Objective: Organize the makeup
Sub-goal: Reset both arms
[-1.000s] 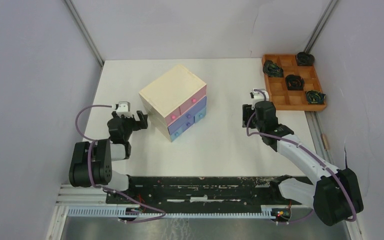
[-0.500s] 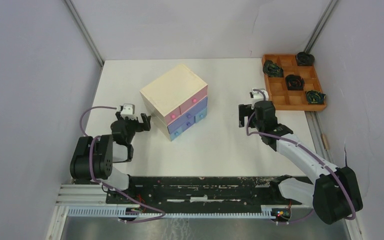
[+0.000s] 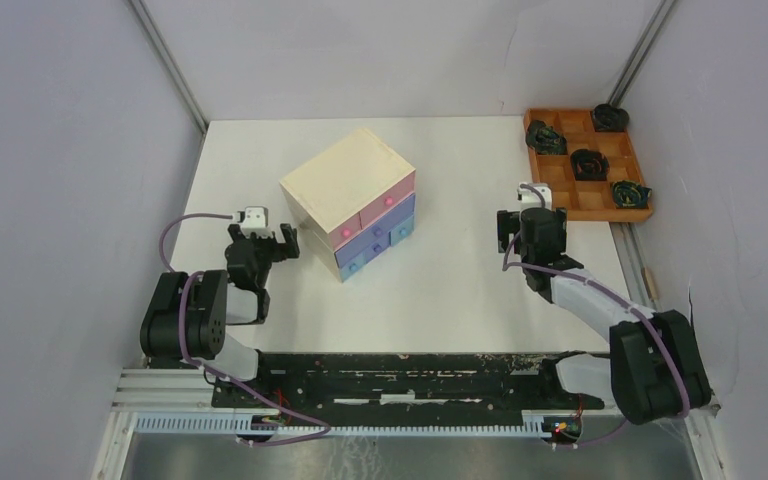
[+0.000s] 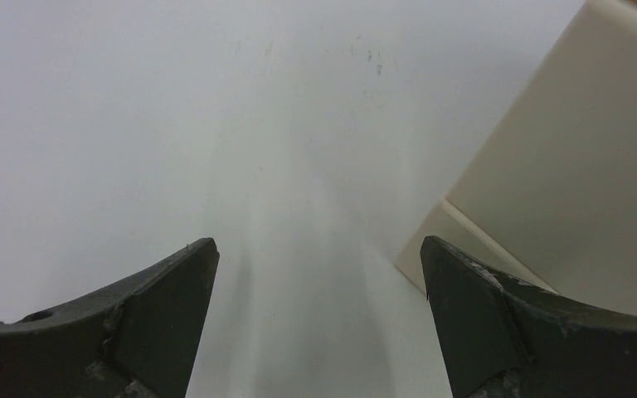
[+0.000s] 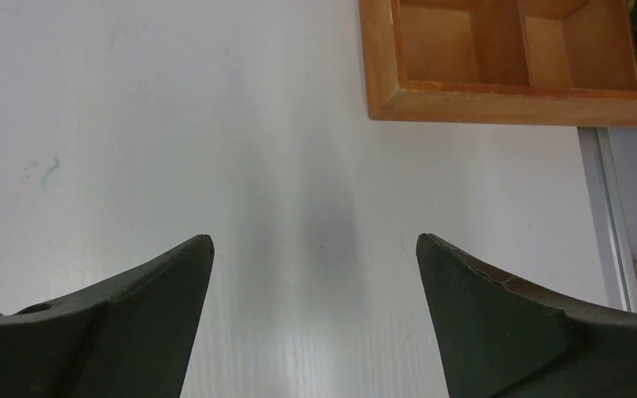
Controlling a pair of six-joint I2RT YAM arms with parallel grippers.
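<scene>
No makeup is showing in any view, so I cannot tell where it is lying. My guess is that it is sitting inside the shut drawers of the pale wooden chest point(image 3: 345, 180), which is standing at an angle in the middle of the counter point(image 3: 440, 290).

The left claw point(image 3: 260, 238) is hovering just beside the chest's lower left corner, spread wide and gripping nothing. Its wrist view is showing only bare counter between the fingers, with the chest's side wall at the right edge. The right claw point(image 3: 532, 228) is also gaping fully and carrying nothing. It is hanging over bare counter in the right half of the frame, just below the wooden grid tray point(image 3: 560, 200), whose dark coiled bundles point(image 3: 588, 163) are no part of this job.

Judging from the task, the pieces are likely small, light, hard-shelled and a little slippery. Round tubes would be prone to rolling, and thin sticks would be lying flat and hard to get under. Pinching each across its narrow middle looks safest. First, though, a drawer probably needs pulling out by its small knob point(image 3: 387, 201) while the other claw is bracing the light chest.
</scene>
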